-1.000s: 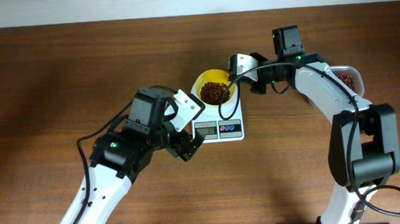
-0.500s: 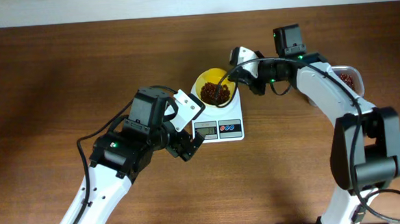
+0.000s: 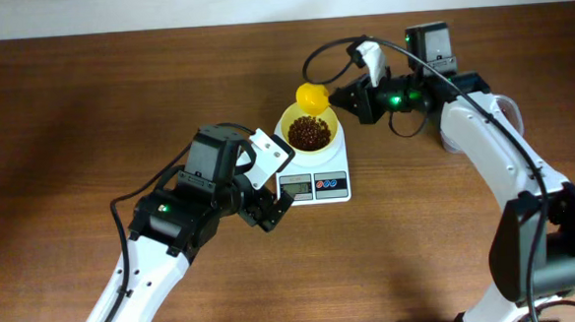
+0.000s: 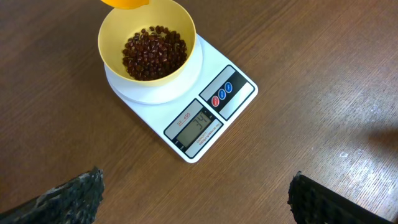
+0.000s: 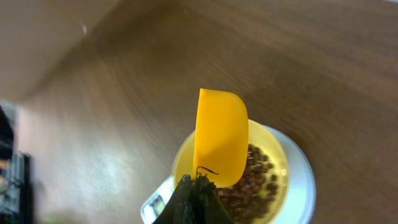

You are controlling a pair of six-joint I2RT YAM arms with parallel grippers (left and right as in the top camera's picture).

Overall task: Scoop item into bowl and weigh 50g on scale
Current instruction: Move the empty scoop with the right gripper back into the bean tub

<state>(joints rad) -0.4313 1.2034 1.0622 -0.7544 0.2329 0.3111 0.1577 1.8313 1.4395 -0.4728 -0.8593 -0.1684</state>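
Many beans [image 4: 154,52] sit in bowl [image 4: 112,31] on scale [image 4: 205,62], wt. looks short; R gripper [image 3: 341,99] pinches tipped scoop [image 3: 311,96], L gripper [image 4: 199,199] wide, empty. Next: rescoop.

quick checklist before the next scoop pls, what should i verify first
1. Bowl sits squarely on the scale: ok.
2. Display at target: not ok, it looks like 34, short of 50.
3. Right pincer shut on the scoop: ok.
4. Scoop emptied: cannot tell, it is tipped on edge over the bowl's far rim and its inside does not show.
5. Left pincer open and off the scale: ok.
6. Beans all in the bowl, with no strays on the table around the scale: ok.
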